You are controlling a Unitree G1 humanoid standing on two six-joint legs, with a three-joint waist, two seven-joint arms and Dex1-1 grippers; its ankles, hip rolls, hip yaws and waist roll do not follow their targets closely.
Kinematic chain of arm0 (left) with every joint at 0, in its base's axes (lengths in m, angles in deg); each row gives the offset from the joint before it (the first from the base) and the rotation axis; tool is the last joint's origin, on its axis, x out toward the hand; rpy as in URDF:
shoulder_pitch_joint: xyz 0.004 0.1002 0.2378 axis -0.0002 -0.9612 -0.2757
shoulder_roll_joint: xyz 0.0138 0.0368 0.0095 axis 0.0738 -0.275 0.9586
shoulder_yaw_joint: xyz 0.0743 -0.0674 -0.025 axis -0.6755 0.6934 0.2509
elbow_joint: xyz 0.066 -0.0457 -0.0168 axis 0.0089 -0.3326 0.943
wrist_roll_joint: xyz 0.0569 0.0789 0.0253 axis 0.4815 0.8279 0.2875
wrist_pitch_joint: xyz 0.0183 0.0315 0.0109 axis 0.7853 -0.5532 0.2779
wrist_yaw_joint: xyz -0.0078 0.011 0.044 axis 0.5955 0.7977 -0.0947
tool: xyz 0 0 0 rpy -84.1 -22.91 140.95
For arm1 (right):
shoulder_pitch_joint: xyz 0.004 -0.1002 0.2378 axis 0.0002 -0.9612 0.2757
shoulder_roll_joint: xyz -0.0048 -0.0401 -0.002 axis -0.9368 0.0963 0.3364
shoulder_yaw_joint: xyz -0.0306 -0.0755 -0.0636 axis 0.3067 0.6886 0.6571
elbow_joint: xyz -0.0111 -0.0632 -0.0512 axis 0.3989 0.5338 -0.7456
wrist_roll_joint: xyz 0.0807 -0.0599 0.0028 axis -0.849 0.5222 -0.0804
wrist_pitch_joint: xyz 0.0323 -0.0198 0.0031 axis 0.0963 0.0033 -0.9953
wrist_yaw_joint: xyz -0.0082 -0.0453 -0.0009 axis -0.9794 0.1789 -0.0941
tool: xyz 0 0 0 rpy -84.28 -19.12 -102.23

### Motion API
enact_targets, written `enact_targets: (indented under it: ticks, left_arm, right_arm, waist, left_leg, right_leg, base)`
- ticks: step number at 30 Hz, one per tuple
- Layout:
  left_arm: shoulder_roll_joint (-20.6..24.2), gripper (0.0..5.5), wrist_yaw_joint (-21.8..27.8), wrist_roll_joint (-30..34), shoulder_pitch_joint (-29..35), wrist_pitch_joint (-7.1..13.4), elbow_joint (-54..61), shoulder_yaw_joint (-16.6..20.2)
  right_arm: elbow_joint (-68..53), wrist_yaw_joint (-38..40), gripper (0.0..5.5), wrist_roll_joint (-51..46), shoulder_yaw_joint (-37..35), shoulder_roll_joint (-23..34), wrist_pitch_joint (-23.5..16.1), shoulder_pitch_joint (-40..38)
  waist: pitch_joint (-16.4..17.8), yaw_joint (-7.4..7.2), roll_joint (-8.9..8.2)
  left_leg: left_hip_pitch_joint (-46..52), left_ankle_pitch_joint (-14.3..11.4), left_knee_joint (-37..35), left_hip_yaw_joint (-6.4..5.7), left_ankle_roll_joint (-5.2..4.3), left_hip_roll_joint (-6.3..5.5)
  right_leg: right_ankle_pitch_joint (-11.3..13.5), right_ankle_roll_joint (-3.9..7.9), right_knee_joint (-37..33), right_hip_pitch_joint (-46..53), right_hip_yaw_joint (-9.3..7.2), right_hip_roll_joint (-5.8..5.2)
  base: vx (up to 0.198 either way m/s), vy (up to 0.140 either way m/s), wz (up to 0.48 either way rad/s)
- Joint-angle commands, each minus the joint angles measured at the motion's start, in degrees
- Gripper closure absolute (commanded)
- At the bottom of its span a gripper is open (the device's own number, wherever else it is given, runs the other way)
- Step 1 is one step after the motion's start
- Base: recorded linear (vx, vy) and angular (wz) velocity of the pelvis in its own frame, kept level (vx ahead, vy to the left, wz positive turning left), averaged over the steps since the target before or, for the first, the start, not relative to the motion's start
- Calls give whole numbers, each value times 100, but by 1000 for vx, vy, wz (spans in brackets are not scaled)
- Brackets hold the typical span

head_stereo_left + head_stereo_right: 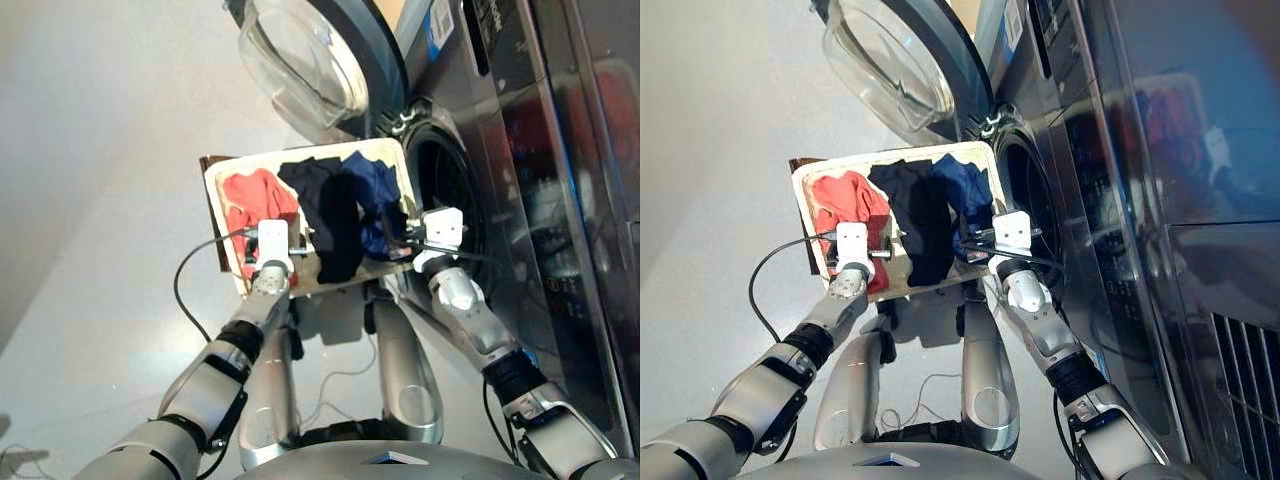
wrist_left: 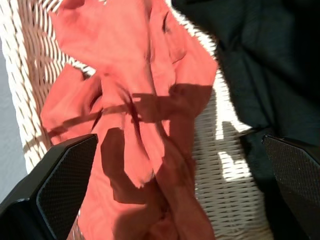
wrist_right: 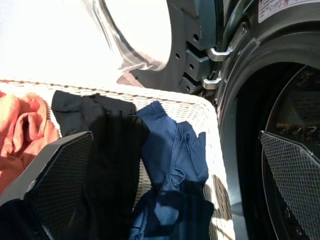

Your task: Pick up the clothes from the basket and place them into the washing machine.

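Observation:
The cream wicker basket (image 1: 392, 150) sits in front of the washing machine (image 1: 520, 150), beside its open drum hole (image 1: 452, 195). The clothes lie in the basket side by side: an orange-red garment (image 1: 256, 195) on the left, a black one (image 1: 330, 215) in the middle, and a dark blue one (image 1: 372, 185) nearest the drum. My left gripper (image 2: 177, 145) hovers open over the orange-red garment (image 2: 150, 90), holding nothing. My right gripper (image 3: 175, 137) is open above the basket's right near corner, facing the dark blue garment (image 3: 172, 150), with the drum just beside it.
The machine's round glass door (image 1: 310, 55) hangs open behind the basket's far edge. A dark brown stand (image 1: 214, 215) shows under the basket's left side. A black cable (image 1: 188, 275) loops from my left wrist over the grey floor (image 1: 100, 200).

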Motion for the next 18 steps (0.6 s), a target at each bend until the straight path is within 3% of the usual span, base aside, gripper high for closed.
enact_targets:
  ticks: [1, 18]
  left_arm:
    - [37, 0, -294, -93, 144, 232, -178, 236]
    - [475, 0, -431, -172, 742, 103, -1013, 765]
  right_arm:
    - [-813, 58, 0, -160, 76, 95, -536, -94]
    - [-1027, 82, 0, -301, 19, 233, -679, -2]
  waist:
    - [-184, -45, -62]
    - [-126, -130, -176]
  left_leg:
    - [-306, -413, 893, -135, -223, 393]
    - [-1123, -726, 1784, -246, -379, 686]
  right_leg:
    - [-206, 494, 502, -76, 153, -69]
    - [-511, 428, 1237, -904, 141, 58]
  base:
    - [0, 0, 0]
    - [0, 0, 0]
